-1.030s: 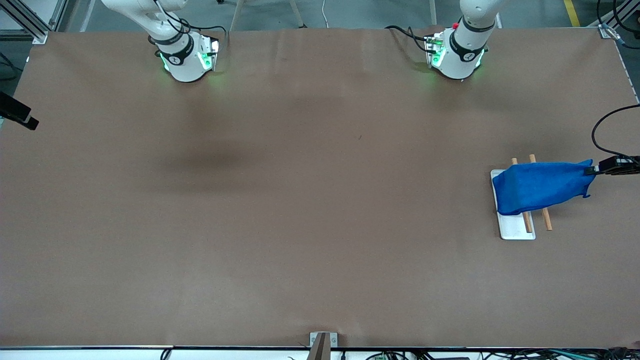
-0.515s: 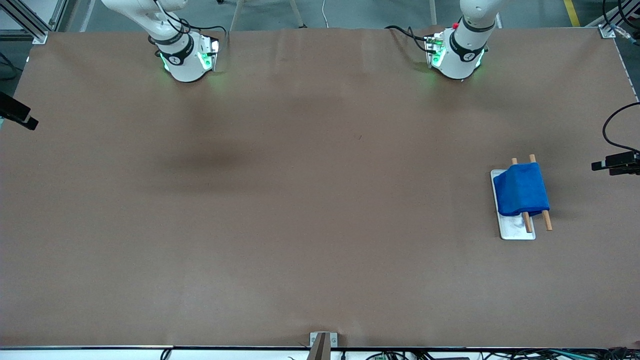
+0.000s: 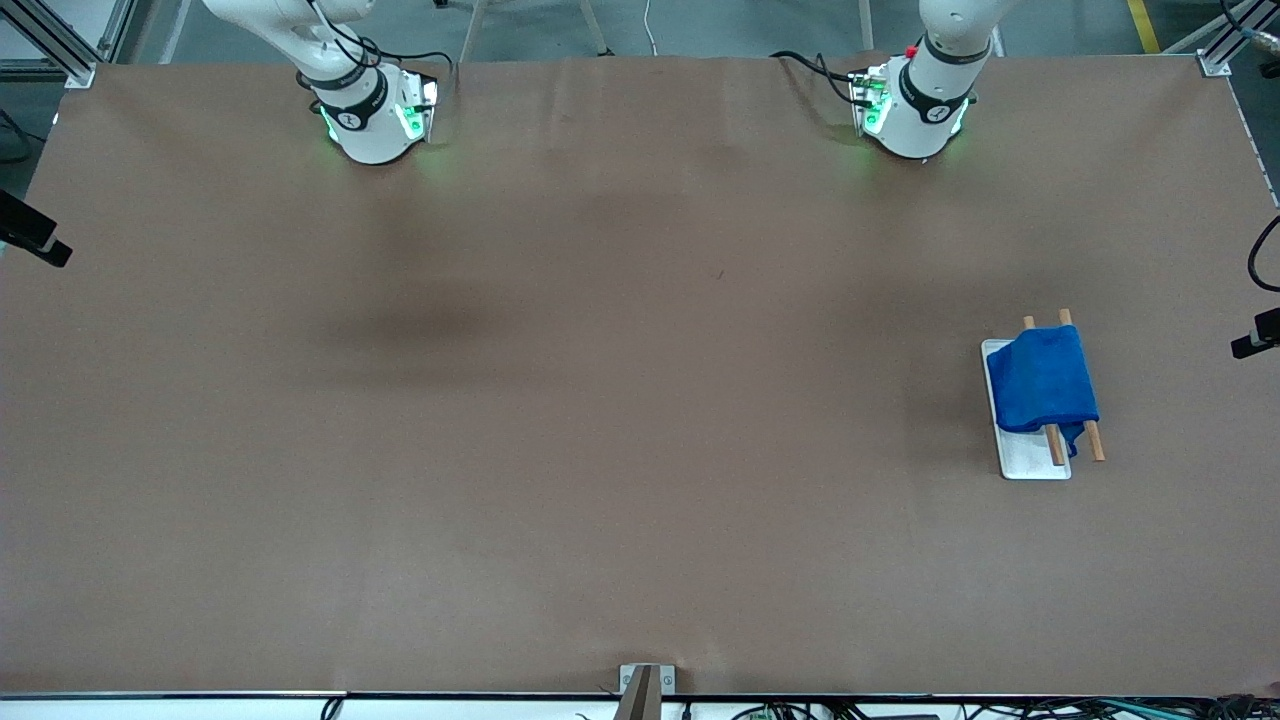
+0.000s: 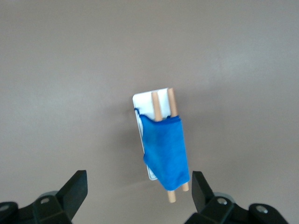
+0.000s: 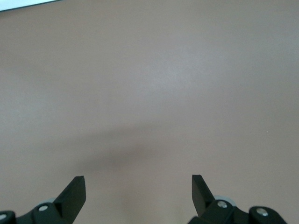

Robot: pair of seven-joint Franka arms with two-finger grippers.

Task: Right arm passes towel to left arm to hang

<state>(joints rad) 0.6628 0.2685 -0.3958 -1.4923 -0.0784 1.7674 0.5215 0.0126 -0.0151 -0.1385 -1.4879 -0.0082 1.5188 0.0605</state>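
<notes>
Two wooden rods (image 3: 1072, 388) are carrying the towel (image 3: 1041, 382) right now, at the right-hand side of the front view, a little below mid-height, toward the left arm's end of the table (image 3: 600, 400). That royal-blue cloth is draping across both rods, folding down over their sides, with bare rod ends poking out above and below it, and a white base plate (image 3: 1030, 460) is lying flat underneath, its lower end showing just under the cloth's edge. Up along the top of the front view, the right arm (image 3: 330, 60) is rising from its green-lit base at the upper left, and the left arm (image 3: 940, 70) is rising from the base with the red knob at the upper right. Over in the left wrist view, the left gripper (image 4: 139, 189) is hanging high above the rack with its black fingers (image 4: 74, 191) spread wide and nothing between them; the towel (image 4: 166, 151) is sitting in the middle of that frame, clear of both tips. Switching to the right wrist view, the right gripper (image 5: 138, 192) is hovering over bare brown tabletop, fingers likewise parted and gripping nothing, waiting well apart from the towel.
</notes>
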